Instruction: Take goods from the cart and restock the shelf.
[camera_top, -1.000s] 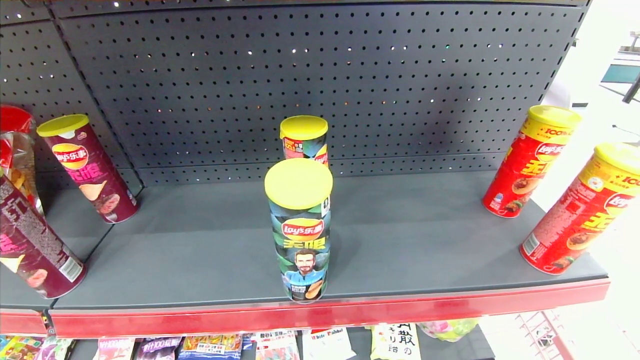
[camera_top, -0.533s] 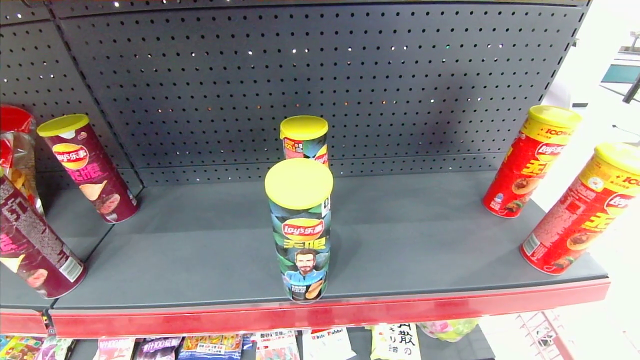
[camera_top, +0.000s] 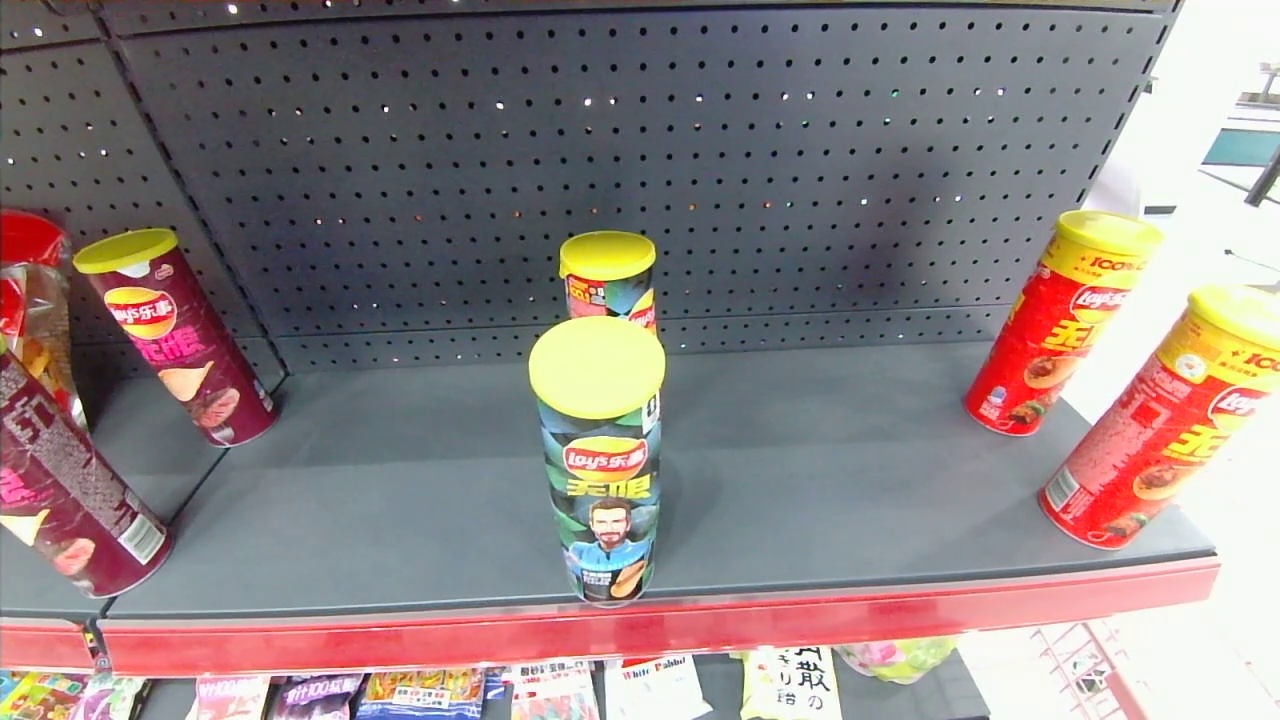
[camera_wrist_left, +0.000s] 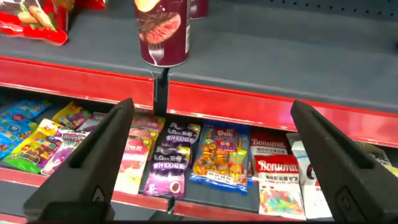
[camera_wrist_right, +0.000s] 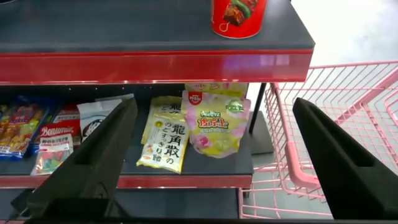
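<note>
Two teal cans (camera_top: 598, 460) are standing one behind the other at the middle of the shelf (camera_top: 850, 470), with red cans (camera_top: 1060, 325) toward its right end and maroon cans (camera_top: 175, 335) at the left. The left gripper (camera_wrist_left: 211, 106) and the right gripper (camera_wrist_right: 216, 101) are hanging before the shelf's red edge - fingers spread wide, holding nothing. The pink cart (camera_wrist_right: 329, 143) is sitting low beside the shelf's right end.

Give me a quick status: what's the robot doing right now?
Left gripper open, empty. Right gripper open, empty, pink cart close by. Chip cans standing on the shelf, none held. No obstruction seen.
</note>
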